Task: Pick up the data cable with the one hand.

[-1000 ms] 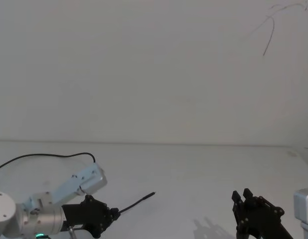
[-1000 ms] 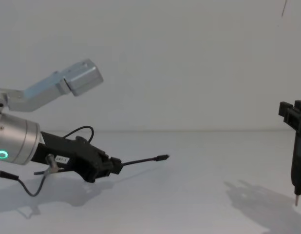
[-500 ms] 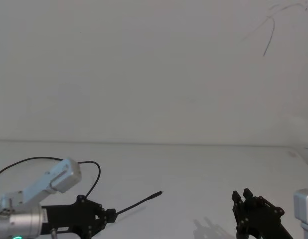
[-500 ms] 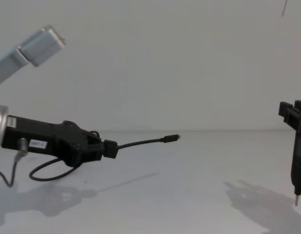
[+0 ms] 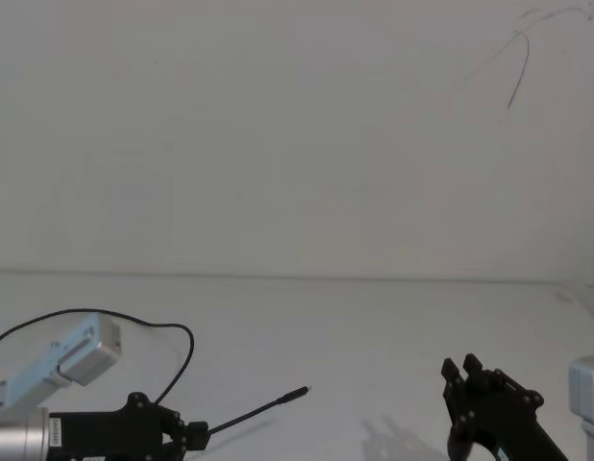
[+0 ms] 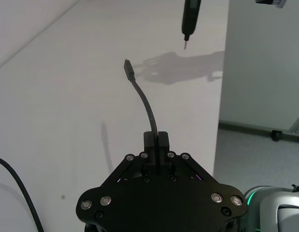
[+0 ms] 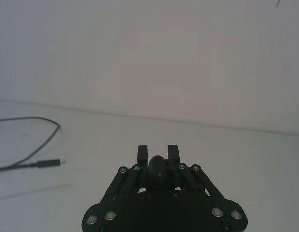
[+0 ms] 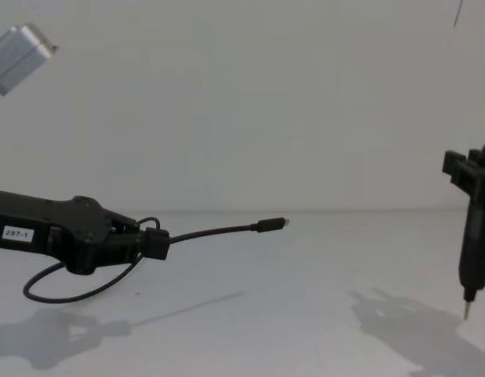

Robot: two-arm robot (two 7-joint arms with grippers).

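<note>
The data cable is a thin black cord. My left gripper, low at the left, is shut on it a short way behind the plug. In the chest view the left gripper holds the cable level above the table, plug pointing right, with slack looping below. The left wrist view shows the fingers clamped on the cord and the plug beyond them. My right gripper stands at the right, shut on a black pointed tool that points down.
The white table meets a plain white wall behind. The rest of the cable arcs back to the left. The table's right edge drops to the floor. Shadows of both arms lie on the tabletop.
My left gripper has risen off the table and drawn back to the left, taking the cable's plug end up with it. The right gripper has shifted slightly left.
</note>
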